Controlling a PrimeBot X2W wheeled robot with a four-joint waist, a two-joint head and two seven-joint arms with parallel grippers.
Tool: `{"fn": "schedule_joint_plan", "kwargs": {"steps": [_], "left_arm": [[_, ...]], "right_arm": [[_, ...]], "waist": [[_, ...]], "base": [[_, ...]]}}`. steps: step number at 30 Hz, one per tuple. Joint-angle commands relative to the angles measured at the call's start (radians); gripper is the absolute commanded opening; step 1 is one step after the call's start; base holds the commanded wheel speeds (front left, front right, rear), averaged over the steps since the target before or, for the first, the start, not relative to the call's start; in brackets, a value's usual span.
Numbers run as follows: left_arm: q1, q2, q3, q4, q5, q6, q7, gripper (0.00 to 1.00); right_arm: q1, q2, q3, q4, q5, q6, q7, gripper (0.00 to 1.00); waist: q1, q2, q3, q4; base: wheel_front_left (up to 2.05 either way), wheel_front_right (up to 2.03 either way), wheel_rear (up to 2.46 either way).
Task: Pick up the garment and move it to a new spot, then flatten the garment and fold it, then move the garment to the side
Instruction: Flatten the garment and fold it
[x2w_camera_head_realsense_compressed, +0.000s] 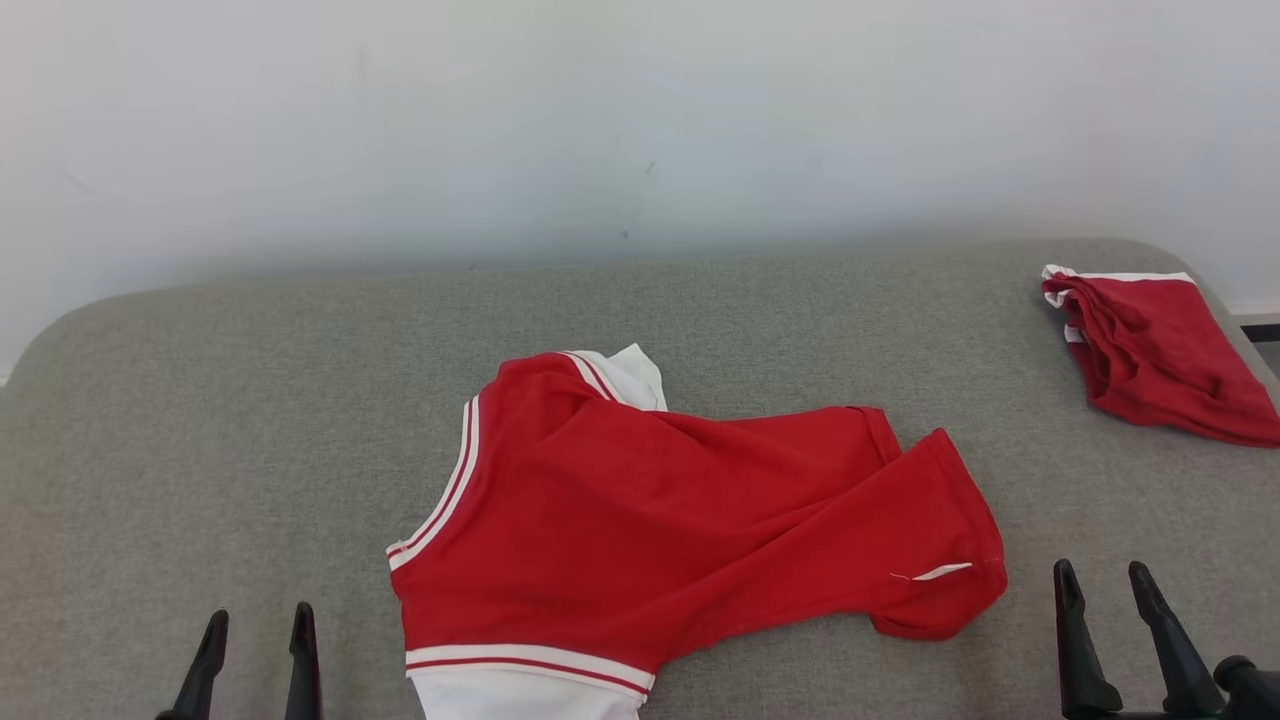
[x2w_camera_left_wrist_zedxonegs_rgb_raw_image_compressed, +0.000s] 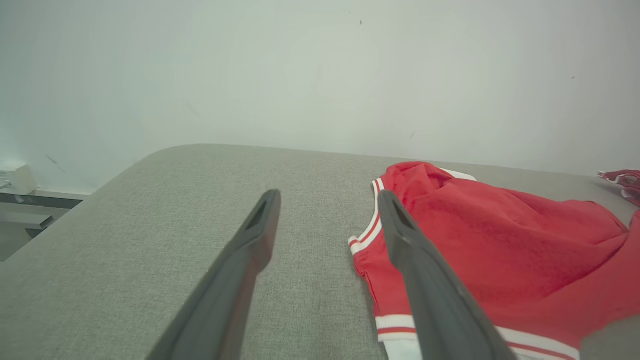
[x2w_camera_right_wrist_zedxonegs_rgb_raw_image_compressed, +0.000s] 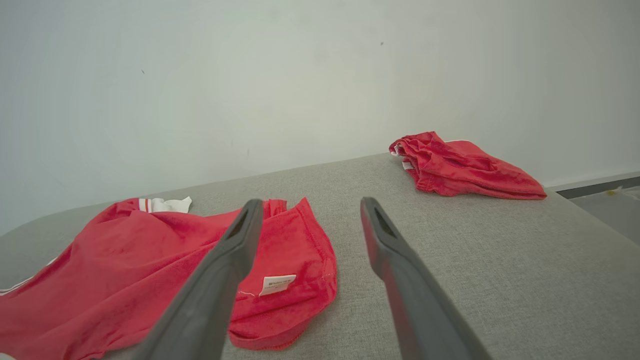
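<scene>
While the grey cushioned surface (x2w_camera_head_realsense_compressed: 200, 400) carries the crumpled red garment (x2w_camera_head_realsense_compressed: 650, 500) at its middle, long axis running crosswise, you have it between both grippers: right gripper (x2w_camera_head_realsense_compressed: 1101, 567) just beside its labelled end, left gripper (x2w_camera_head_realsense_compressed: 260, 612) near its striped edge, both spread and empty.

Plain pale grey-white wall (x2w_camera_head_realsense_compressed: 640, 120) with a few small dark marks, broad grey fabric-covered table (x2w_camera_head_realsense_compressed: 200, 400) with rounded far corners set against it, grey floor (x2w_camera_right_wrist_zedxonegs_rgb_raw_image_compressed: 615, 210) beyond its right edge, soft even light.
</scene>
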Motion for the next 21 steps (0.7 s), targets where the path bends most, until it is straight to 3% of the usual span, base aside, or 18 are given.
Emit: {"fn": "schedule_joint_plan", "kwargs": {"steps": [1, 16, 21], "left_arm": [[0.009, 0.003, 0.004, 0.007, 0.019, 0.002, 0.0, 1.0], [0.019, -0.001, 0.017, 0.024, 0.052, 0.003, 0.0, 1.0], [0.025, -0.005, -0.03, 0.061, 0.027, 0.002, 0.0, 1.0]], "right_arm": [[0.017, 0.012, -0.005, 0.0, -0.019, -0.003, -0.001, 1.0], [0.02, 0.025, -0.003, 0.017, -0.067, -0.003, -0.001, 1.0], [0.012, 0.021, -0.024, 0.043, -0.064, -0.003, 0.003, 1.0]], "waist": [[0.0001, 0.0, -0.004, 0.009], [0.0001, 0.0, -0.014, 0.031], [0.0001, 0.0, -0.011, 0.038]], "base": [[0.0, 0.0, 0.0], [0.0, 0.0, 0.0], [0.0, 0.0, 0.0]]}}
